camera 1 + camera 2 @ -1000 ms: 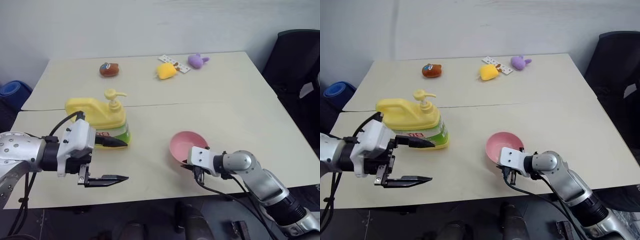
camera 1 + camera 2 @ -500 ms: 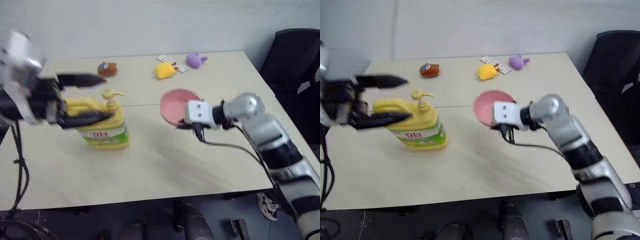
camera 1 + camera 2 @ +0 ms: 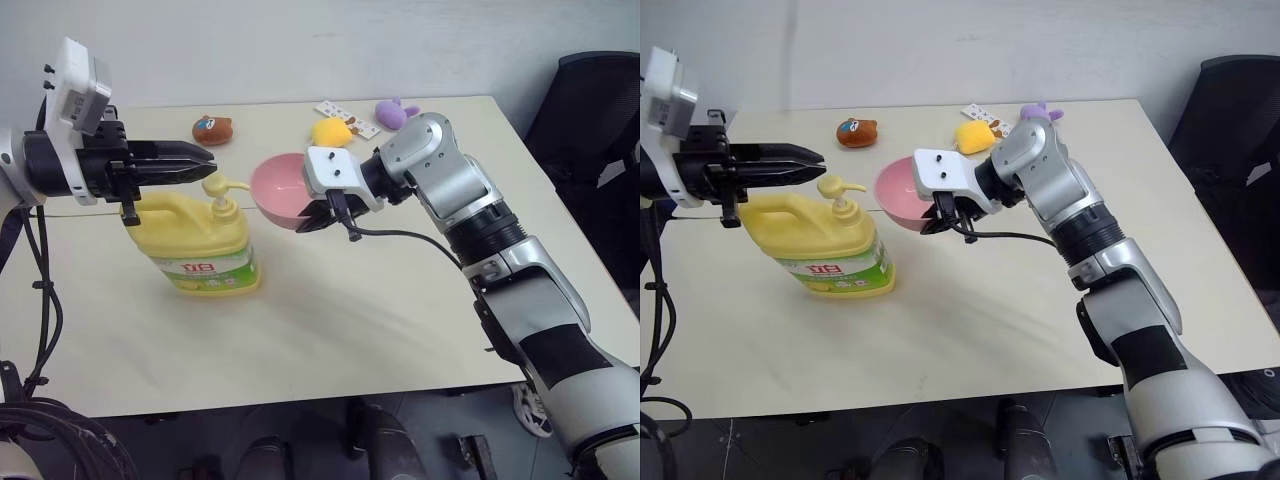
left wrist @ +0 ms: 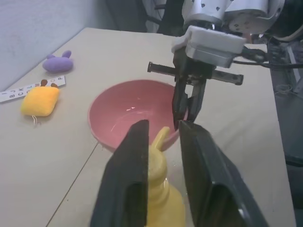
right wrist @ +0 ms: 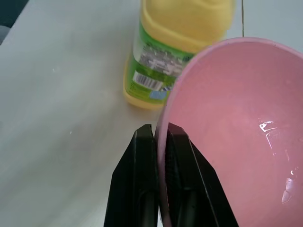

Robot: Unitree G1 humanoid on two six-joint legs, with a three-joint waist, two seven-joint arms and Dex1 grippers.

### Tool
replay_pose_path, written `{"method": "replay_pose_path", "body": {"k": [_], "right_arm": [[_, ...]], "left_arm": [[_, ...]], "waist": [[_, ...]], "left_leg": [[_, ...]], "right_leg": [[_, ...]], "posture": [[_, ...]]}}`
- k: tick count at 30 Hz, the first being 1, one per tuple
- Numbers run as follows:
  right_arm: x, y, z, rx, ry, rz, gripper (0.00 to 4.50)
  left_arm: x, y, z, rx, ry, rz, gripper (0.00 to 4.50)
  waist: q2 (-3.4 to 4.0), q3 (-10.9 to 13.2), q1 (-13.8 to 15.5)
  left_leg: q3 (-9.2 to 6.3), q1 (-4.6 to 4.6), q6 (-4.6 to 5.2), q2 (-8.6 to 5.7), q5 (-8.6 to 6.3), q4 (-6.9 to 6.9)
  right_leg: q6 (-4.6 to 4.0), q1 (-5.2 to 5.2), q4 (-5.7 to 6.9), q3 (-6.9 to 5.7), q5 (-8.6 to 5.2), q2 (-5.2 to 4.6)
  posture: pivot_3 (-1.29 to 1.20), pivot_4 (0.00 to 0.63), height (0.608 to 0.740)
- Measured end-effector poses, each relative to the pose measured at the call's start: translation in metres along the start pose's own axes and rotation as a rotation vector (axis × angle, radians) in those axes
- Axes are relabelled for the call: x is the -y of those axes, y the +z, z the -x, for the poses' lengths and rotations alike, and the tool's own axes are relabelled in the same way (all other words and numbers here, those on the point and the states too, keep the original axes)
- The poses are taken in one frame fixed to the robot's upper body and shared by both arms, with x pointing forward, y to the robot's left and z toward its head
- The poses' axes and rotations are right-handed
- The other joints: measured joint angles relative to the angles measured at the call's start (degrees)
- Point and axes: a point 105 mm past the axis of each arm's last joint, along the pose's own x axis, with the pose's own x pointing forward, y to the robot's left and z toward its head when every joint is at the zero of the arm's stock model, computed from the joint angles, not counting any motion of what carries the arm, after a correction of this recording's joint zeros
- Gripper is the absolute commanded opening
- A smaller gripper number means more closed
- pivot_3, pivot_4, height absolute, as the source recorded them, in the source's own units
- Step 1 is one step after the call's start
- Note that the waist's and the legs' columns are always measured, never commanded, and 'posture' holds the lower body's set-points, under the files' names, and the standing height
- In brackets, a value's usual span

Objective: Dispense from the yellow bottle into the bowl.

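The yellow bottle (image 3: 205,250) stands upright on the table, left of middle, its pump (image 3: 225,185) pointing right. My left gripper (image 3: 208,159) hovers level just above the pump, fingers drawn together with nothing between them; in the left wrist view the pump (image 4: 158,142) shows beneath the narrow gap. My right gripper (image 3: 325,215) is shut on the rim of the pink bowl (image 3: 275,185). It holds the bowl in the air, tilted, right beside the pump spout. In the right wrist view the rim sits between the fingers (image 5: 142,179), with the bottle (image 5: 180,28) beyond.
At the table's far edge lie a brown plush toy (image 3: 212,129), a small yellow plush (image 3: 332,131), a purple plush (image 3: 393,113) and a printed strip (image 3: 350,115). A black chair (image 3: 590,110) stands at the right. The near half of the table is bare except for the bottle.
My right arm lifted the bowl off the table and carried it up and left to the pump. My left gripper rose from in front of the bottle to above the pump, and its fingers closed.
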Motion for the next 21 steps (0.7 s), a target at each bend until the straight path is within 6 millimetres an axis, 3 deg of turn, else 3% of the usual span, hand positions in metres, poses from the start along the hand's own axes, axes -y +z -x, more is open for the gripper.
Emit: {"method": "replay_pose_path", "body": {"k": [21], "right_arm": [[-0.002,0.017,-0.001,0.006,0.067,0.067,0.00]], "left_arm": [[-0.001,-0.022,-0.003,-0.087,0.061,-0.114,0.02]], "waist": [[0.00,0.0,-0.6]], "left_leg": [[-0.03,0.05,-0.08,0.01,0.04,0.12]], "right_leg": [[-0.03,0.01,0.21,0.06,-0.01,-0.07]], "posture": [[0.00,0.150,0.740]]}}
